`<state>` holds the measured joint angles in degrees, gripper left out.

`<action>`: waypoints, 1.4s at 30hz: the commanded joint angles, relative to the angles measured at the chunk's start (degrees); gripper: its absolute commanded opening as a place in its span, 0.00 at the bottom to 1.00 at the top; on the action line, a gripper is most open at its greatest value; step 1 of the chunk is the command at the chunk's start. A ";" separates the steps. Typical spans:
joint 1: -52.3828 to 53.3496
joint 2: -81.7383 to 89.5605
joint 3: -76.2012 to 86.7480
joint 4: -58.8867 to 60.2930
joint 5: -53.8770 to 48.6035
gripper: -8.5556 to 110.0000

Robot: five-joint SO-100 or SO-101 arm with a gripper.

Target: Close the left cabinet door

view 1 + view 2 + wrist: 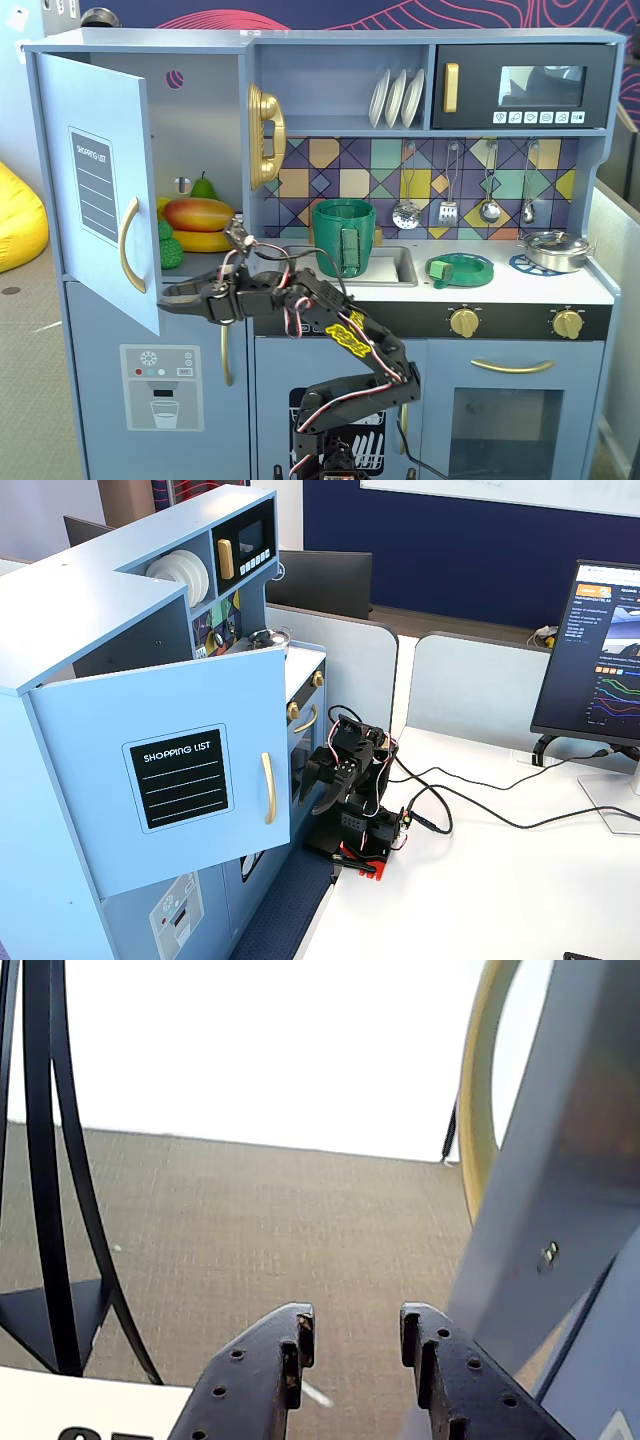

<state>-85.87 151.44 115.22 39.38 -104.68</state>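
Wrist view shows gripper [352,1335] fingers slightly parted, empty, beside the left cabinet door [560,1190], which stands wide open; the placement at its free edge likely suits a push.

an office: a white desk [520,880] with a monitor [595,660], grey partitions [480,695] and a toy kitchen [90,610] alongside.

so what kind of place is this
Probably an office or lab with a toy play kitchen as the test rig: a monitor on a white desk, grey desk dividers behind.
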 commanded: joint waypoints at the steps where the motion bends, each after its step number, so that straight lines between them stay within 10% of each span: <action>1: -1.58 -4.92 -7.29 -3.08 -1.49 0.07; 25: -5.01 -34.19 -30.32 -11.69 -5.27 0.07; 42: 16.00 -33.05 -29.53 -10.55 -3.34 0.07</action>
<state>-75.23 116.63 88.86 28.30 -108.81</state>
